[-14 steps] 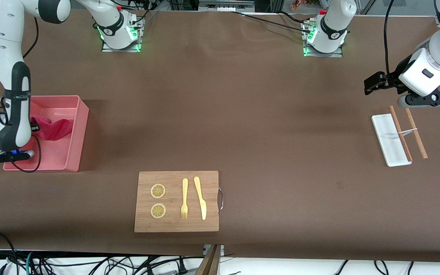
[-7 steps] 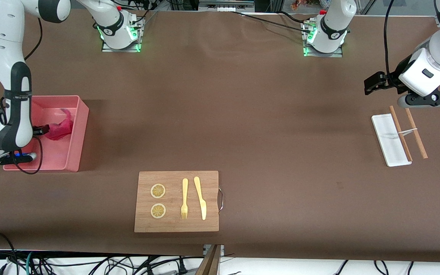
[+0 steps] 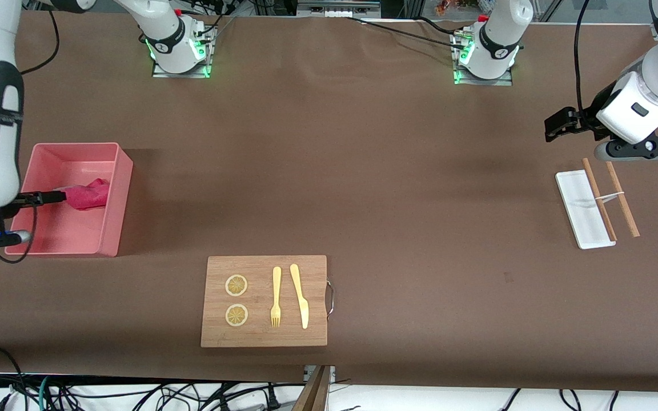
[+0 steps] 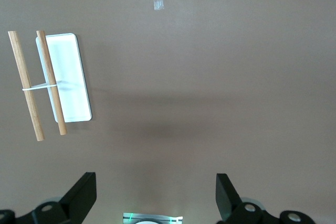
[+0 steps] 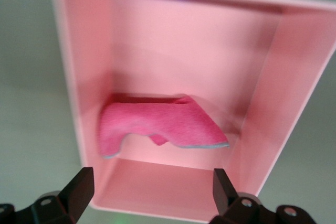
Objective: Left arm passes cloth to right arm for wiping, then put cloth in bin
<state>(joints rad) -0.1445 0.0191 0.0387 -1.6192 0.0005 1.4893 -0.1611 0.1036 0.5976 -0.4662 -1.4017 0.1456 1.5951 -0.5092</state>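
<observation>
The magenta-pink cloth (image 3: 87, 194) lies crumpled inside the salmon-pink bin (image 3: 117, 194) at the right arm's end of the table. In the right wrist view the cloth (image 5: 157, 124) rests on the bin's floor against a wall of the bin (image 5: 283, 93), with a thin grey edge showing. My right gripper (image 3: 49, 198) hangs open and empty over the bin, its fingers wide apart above the cloth (image 5: 152, 195). My left gripper (image 3: 557, 127) is open and empty, waiting in the air over bare table at the left arm's end (image 4: 155, 198).
A wooden cutting board (image 3: 264, 337) with two lemon slices, a yellow fork and a knife lies near the front camera. A white tray (image 3: 577, 208) with two banded wooden sticks (image 3: 597, 197) across it lies under the left arm, also in the left wrist view (image 4: 71, 77).
My right gripper let go of the cloth, which dropped and settled in the bin. The gripper then rose and drew back toward the right arm's end. The left arm has not moved.
</observation>
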